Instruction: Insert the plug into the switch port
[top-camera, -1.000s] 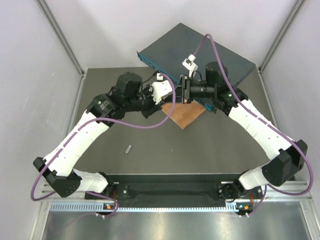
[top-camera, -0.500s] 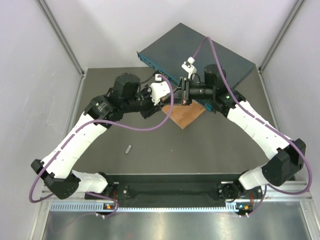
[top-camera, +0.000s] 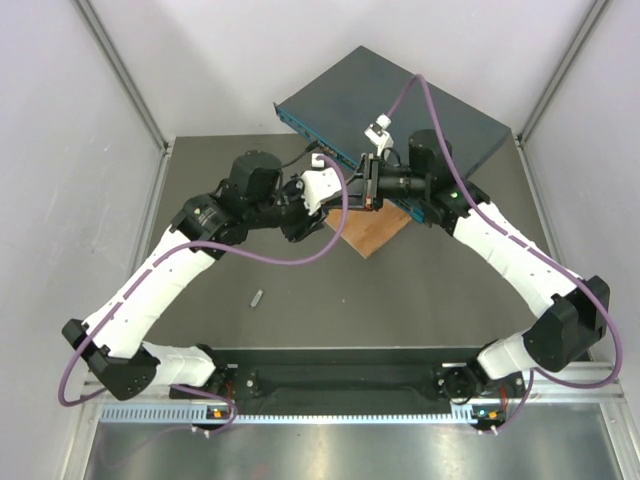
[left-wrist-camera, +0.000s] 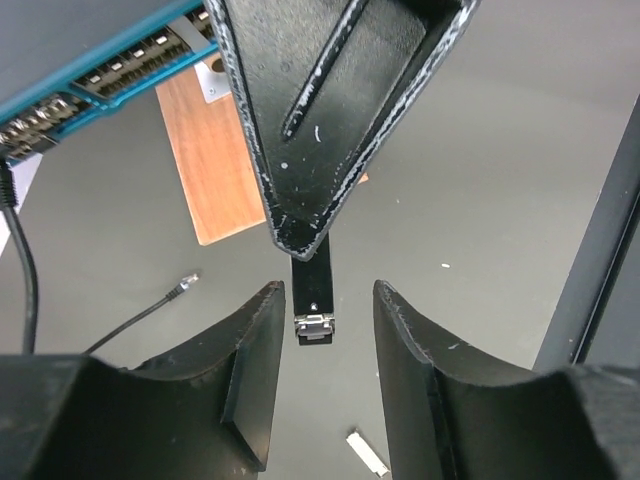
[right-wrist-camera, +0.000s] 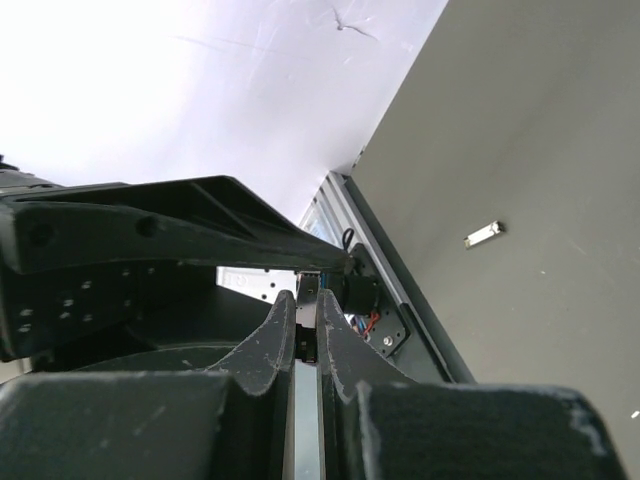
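Widened since a second ago, the left gripper (left-wrist-camera: 328, 288) is held apart on either side of the plug (left-wrist-camera: 313, 325). The plug is clamped in the closed right gripper (right-wrist-camera: 305, 300) just in front of the switch (top-camera: 400, 100), apparently being handed across for insertion.

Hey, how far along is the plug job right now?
Done: the right end effector is shut on the plug. In hand: it looks like a handover, with the left end effector open on either side of the plug, not touching it. Left: the plug hangs in the air short of the switch, so it must reach a port and go in.
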